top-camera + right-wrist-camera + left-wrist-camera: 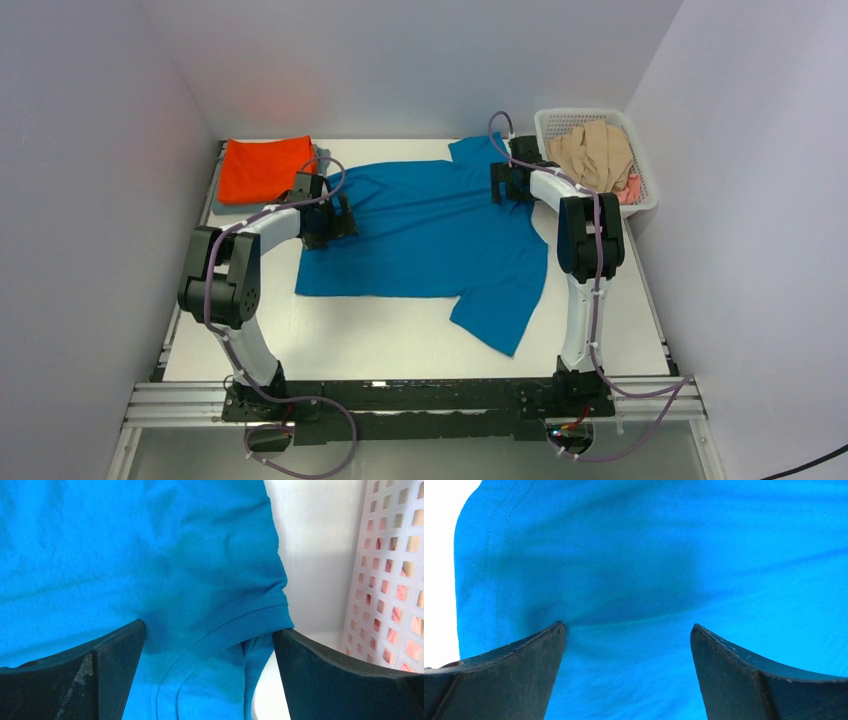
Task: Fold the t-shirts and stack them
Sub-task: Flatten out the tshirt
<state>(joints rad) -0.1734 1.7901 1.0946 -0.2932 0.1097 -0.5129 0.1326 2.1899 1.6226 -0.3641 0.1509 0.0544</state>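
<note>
A teal-blue t-shirt [430, 235] lies spread flat in the middle of the table, one sleeve pointing to the near right. My left gripper [340, 222] is open, low over the shirt's left edge; the left wrist view shows cloth [634, 580] between the spread fingers. My right gripper [505, 185] is open over the collar at the shirt's far right; the ribbed collar [240, 622] lies between its fingers. A folded orange t-shirt [262, 168] lies at the far left on a grey one [322, 155]. Beige [592, 152] and pink [630, 188] shirts sit in the basket.
A white lattice basket [560, 120] stands at the far right corner, close beside my right gripper; its wall shows in the right wrist view [395, 580]. Pale walls enclose the table on the left, back and right.
</note>
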